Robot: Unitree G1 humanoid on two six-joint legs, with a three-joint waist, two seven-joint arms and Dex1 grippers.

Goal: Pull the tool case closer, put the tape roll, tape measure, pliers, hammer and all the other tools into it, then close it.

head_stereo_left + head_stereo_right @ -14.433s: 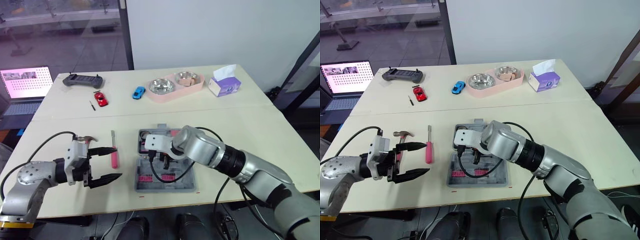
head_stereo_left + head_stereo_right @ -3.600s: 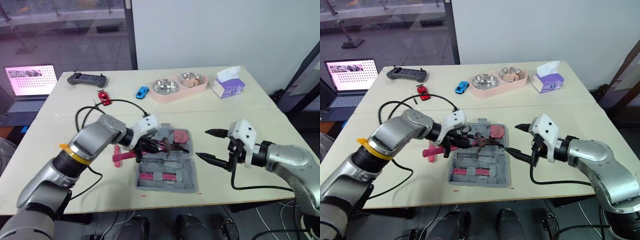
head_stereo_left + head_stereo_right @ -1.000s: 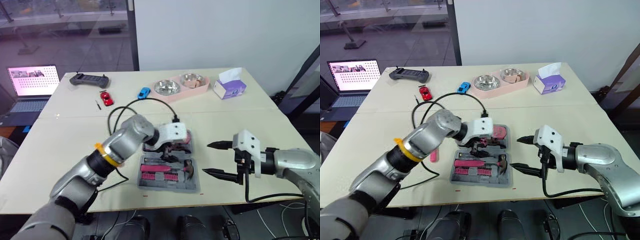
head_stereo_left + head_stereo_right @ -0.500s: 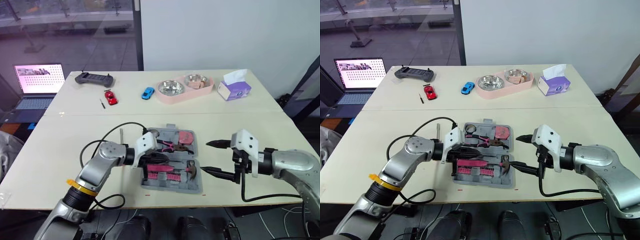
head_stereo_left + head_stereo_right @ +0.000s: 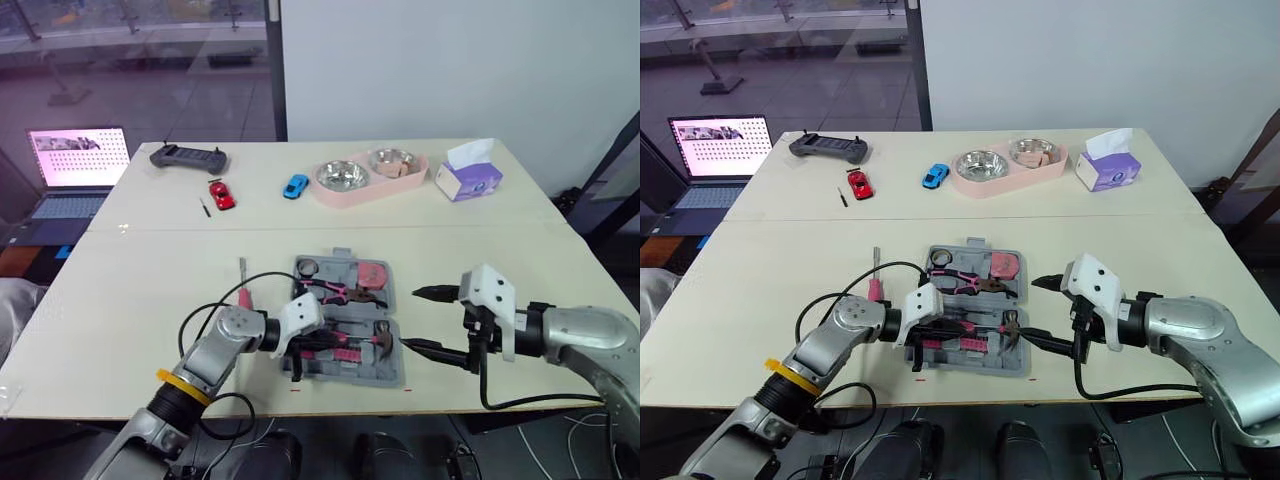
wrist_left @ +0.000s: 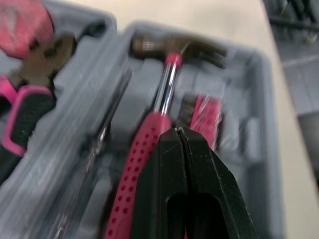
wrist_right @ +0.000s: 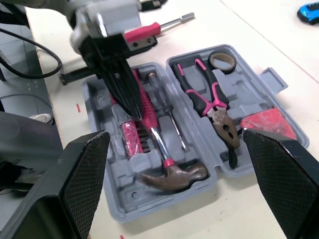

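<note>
Left fingers (image 6: 164, 169) were shut, empty, over pink-handled steel hammer (image 7: 169, 174) in grey plastic tool case (image 7: 97, 99); seating likely wanted gentle downward press. Right fingers (image 7: 84, 184) gaped wide.

Probably a robotics lab or office test room.
Two cream tables (image 5: 150, 290) pushed together, an open grey laptop (image 5: 72, 172), a black handheld controller (image 5: 188, 158), glass partition (image 5: 150, 60) and plain white wall (image 5: 450, 60) behind.

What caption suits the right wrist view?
Open tool case holding hammer, pliers and tape roll; shut left pincer points at the hammer handle.
</note>
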